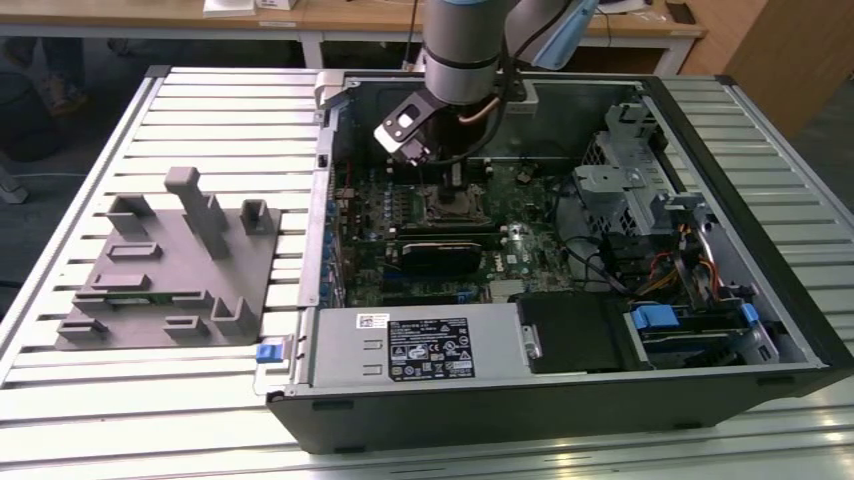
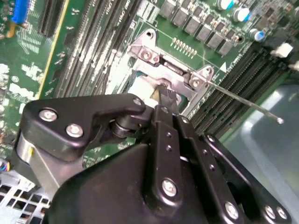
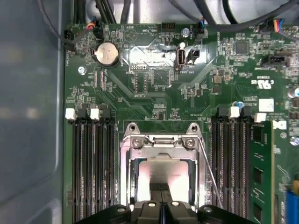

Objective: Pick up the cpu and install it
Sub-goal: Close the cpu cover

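The cpu [image 3: 161, 171] is lying flat with its pale, silvery-white top facing up, framed by the metal socket frame [image 3: 161, 141] on the green motherboard [image 3: 154, 100] and sitting square between the two banks of black memory slots [image 3: 91, 163]. One edge is passing under the tip of my gripper [image 3: 161, 187], and I cannot tell whether the chip is resting fully seated. In the exterior view, that socket [image 1: 447, 205] is lying towards the far side of the open case, on the exterior view's left.

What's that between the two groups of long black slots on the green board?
The metal-framed socket, the pale cpu seen within its frame, in the first wrist view.
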You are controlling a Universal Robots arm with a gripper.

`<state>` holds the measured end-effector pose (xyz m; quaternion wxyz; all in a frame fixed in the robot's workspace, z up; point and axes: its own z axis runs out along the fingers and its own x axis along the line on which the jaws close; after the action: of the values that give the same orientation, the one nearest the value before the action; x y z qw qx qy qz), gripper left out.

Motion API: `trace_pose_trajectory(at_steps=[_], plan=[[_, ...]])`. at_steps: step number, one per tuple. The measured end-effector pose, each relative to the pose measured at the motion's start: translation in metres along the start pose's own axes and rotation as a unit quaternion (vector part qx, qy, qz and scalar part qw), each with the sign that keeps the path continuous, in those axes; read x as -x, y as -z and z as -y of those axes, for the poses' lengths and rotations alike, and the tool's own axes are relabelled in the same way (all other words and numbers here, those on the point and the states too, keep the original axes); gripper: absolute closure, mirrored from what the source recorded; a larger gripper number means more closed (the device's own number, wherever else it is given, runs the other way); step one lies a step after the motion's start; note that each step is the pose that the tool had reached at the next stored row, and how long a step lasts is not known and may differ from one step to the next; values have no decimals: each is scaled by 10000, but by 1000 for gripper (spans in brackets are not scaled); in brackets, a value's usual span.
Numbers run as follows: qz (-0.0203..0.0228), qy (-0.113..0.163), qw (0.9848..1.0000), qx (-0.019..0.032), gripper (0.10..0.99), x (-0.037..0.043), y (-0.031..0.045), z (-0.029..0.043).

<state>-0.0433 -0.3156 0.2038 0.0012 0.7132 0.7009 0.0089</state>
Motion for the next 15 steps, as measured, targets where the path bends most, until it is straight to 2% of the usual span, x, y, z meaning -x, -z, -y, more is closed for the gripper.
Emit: trace_pose_trajectory(at_steps=[3, 6, 15], plan=[[4, 0, 10000, -3, 980, 1, 65, 0], [3, 1, 10000, -2, 980, 1, 65, -4], [4, 0, 10000, -9, 980, -2, 64, -140]])
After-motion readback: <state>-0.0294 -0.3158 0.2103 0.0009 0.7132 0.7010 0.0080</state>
